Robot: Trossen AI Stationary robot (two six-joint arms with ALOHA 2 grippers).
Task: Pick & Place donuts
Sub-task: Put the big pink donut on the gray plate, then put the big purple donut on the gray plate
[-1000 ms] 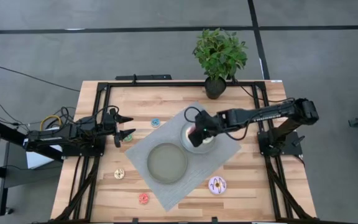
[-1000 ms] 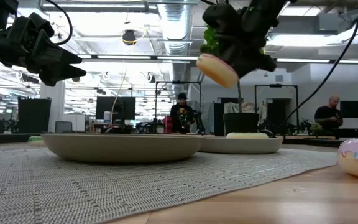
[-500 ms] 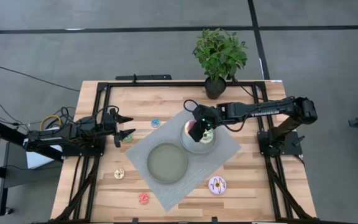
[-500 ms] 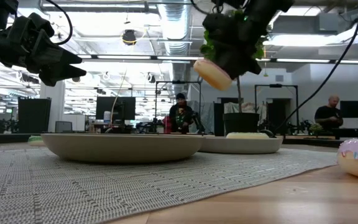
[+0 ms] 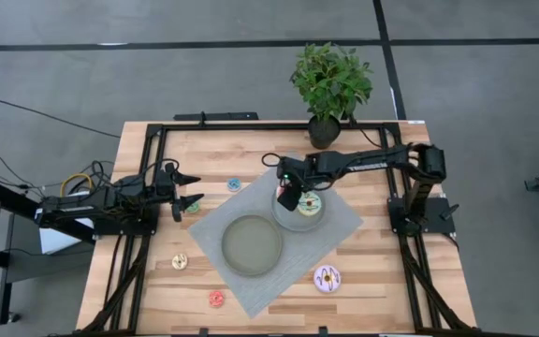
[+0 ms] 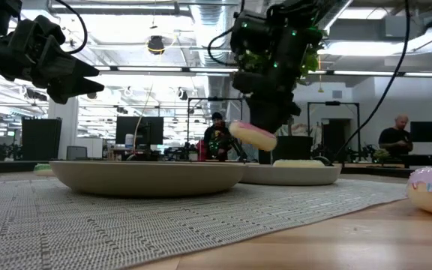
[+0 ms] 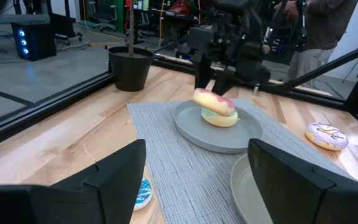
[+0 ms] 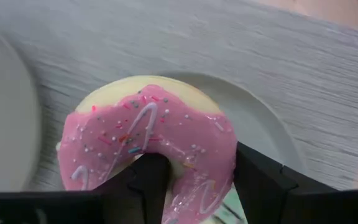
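My right gripper (image 5: 288, 197) hangs over the far grey plate (image 5: 293, 222) and is shut on the pink donut (image 8: 151, 140). In the left wrist view the pink donut (image 7: 214, 101) sits tilted right above the yellow-green donut (image 7: 220, 118) lying on that plate (image 7: 229, 140); whether the two touch I cannot tell. The purple-white donut (image 5: 327, 278) lies on the bare wood. Tiny blue (image 5: 234, 184), green (image 5: 193, 207), yellow (image 5: 180, 262) and red (image 5: 216, 299) donuts lie on the table. My left gripper (image 5: 191, 190) waits open at the table's left. My right gripper pinches the pink donut's ring on one side (image 8: 194, 165), with one finger (image 8: 146, 186) in the hole and the other finger (image 8: 263, 180) outside the rim. The fingers come from above, pointing down. The donut (image 6: 252, 136) hangs tilted below them, just over the far plate.
A grey mat (image 5: 251, 285) carries both plates; the near plate (image 5: 251, 245) holds nothing. A potted plant (image 5: 330, 84) stands at the far edge. Black frame rails (image 5: 148, 168) run along the table's sides. People stand in the room behind.
My right gripper has come down toward the far plate and drifted a little toward the table's left and far edge, staying shut. The pink donut has dropped with it from well above the plate to just over it, next to the yellow-green donut.
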